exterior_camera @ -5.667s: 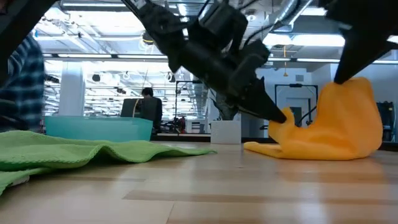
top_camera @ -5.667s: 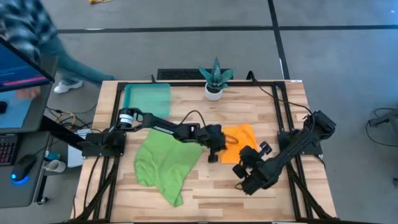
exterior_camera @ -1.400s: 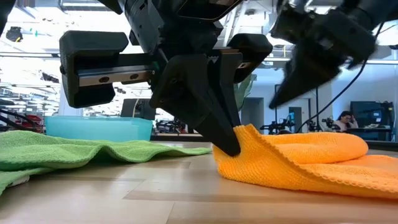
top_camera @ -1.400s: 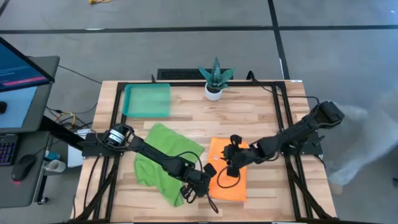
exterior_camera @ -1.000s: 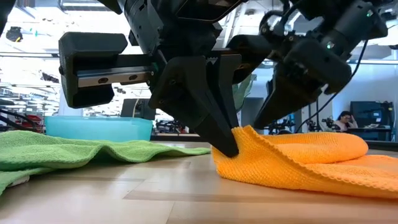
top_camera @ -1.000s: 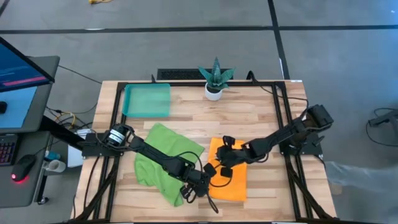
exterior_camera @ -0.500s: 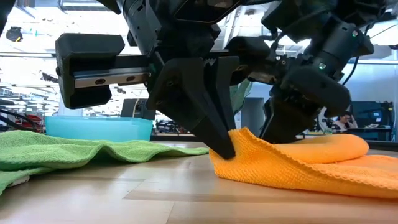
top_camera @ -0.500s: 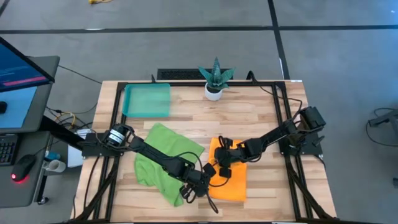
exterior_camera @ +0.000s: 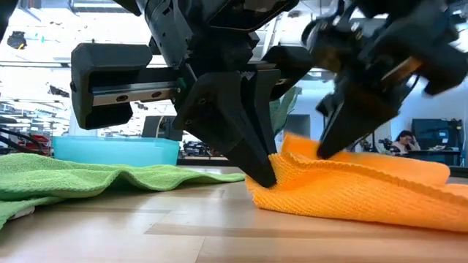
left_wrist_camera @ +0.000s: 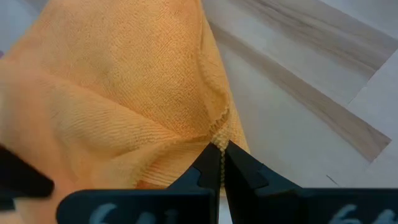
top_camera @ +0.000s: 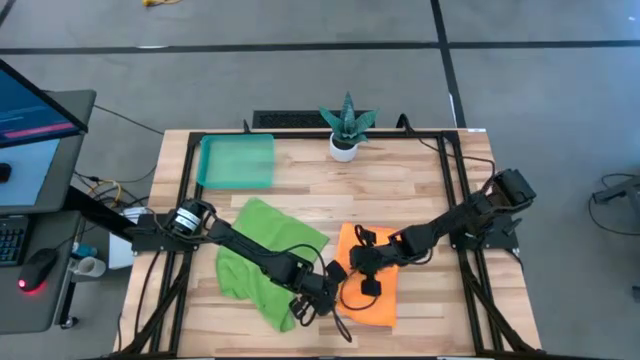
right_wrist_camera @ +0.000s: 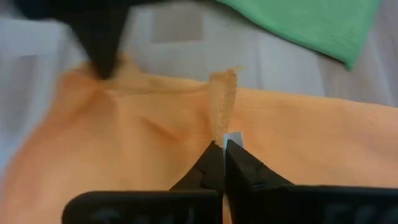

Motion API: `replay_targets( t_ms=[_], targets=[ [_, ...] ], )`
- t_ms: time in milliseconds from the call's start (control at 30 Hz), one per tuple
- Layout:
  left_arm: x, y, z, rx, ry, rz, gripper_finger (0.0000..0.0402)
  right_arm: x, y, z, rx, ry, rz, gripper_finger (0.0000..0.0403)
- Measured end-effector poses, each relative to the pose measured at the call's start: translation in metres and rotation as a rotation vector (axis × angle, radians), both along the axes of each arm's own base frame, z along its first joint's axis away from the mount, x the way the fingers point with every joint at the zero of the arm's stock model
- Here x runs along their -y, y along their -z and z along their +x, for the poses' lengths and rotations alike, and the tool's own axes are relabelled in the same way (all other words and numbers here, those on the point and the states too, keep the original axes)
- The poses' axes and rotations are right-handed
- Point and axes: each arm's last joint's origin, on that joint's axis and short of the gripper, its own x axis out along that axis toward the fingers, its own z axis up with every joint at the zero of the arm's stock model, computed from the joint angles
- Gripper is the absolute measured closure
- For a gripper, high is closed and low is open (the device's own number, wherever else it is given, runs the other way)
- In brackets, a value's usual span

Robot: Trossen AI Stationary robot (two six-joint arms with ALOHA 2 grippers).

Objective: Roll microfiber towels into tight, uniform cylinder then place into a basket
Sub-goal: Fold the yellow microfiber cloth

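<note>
**Orange towel pinched by both grippers at the front of the desk**

The orange towel point(top_camera: 378, 292) is spread, partly folded, on the wooden desk point(top_camera: 420, 180), right of centre and toward the front edge. Its left edge is pinched by the left gripper point(top_camera: 331, 283), whose jaws are clenched on the fabric down at the desk surface (the left wrist view shows the hem caught right at the tips point(left_wrist_camera: 219, 149)). In the low view the same gripper point(exterior_camera: 265, 175) is seen pressing the towel's corner point(exterior_camera: 351, 193) to the wood.

A small fold of the orange towel is grasped by the right gripper point(top_camera: 362, 262), farther back along the same left side; its jaws are closed on a raised peak of cloth point(right_wrist_camera: 222, 102), with a small white tag point(right_wrist_camera: 232, 138) seen just at the tips. In the low view this pinch is lifted slightly above the rest of the towel.

The green towel point(top_camera: 265, 255) is lying crumpled and loose on the desk, just left of the orange one, under the left arm. The teal basket point(top_camera: 237, 161) is set at the back left corner of the desk, with no towel in it. A potted plant point(top_camera: 346, 128) is standing at the back edge, near the middle.
</note>
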Motion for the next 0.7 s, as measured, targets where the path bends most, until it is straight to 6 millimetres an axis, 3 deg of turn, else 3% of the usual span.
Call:
replay_targets(
  t_ms=[233, 700],
  targets=[
    [0.008, -0.009, -0.006, 0.009, -0.043, -0.024, 0.0401, -0.031, -0.018, -0.019, 0.06, -0.076, 0.031, 0.0394],
    [0.008, -0.014, -0.009, -0.002, -0.15, -0.037, 0.0393, -0.092, -0.019, -0.069, 0.072, -0.053, 0.066, 0.0392]
  ],
)
